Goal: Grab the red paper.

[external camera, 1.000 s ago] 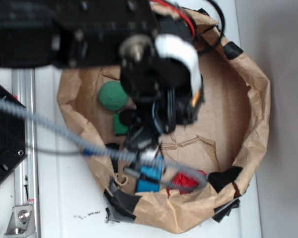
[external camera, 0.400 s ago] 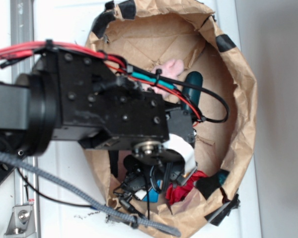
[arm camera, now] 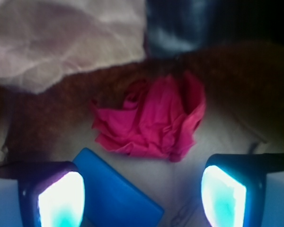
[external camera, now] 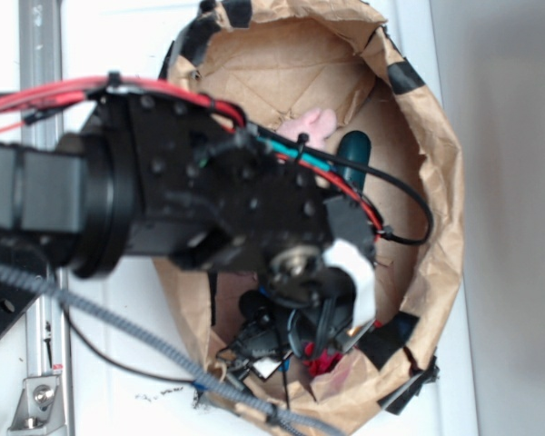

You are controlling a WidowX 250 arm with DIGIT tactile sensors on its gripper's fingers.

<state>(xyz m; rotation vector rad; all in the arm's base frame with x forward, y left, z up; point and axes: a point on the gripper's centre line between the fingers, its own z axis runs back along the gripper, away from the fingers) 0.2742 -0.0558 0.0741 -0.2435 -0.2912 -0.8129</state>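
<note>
The red paper [arm camera: 151, 119], a crumpled bright red wad, lies on the brown paper floor of the bag, just ahead of my fingers in the wrist view. In the exterior view only a sliver of the red paper [external camera: 325, 365] shows under the arm, near the bag's lower rim. My gripper [arm camera: 141, 201] is open, its two glowing pads wide apart, with nothing between them but bag floor and a corner of a blue block [arm camera: 116, 189]. From outside, the gripper [external camera: 300, 350] hangs low inside the bag, largely hidden by the wrist.
The brown paper bag [external camera: 440, 182] has black tape patches on its rim. Inside it lie a pink plush bunny [external camera: 311, 124] and a dark teal object [external camera: 352, 156] at the far side. Cables trail across the bag's lower edge. A metal rail [external camera: 38, 41] runs along the left.
The arm has shifted right and lowered toward the bag's lower rim, covering most of the red paper that showed earlier. The gripper stays open.
</note>
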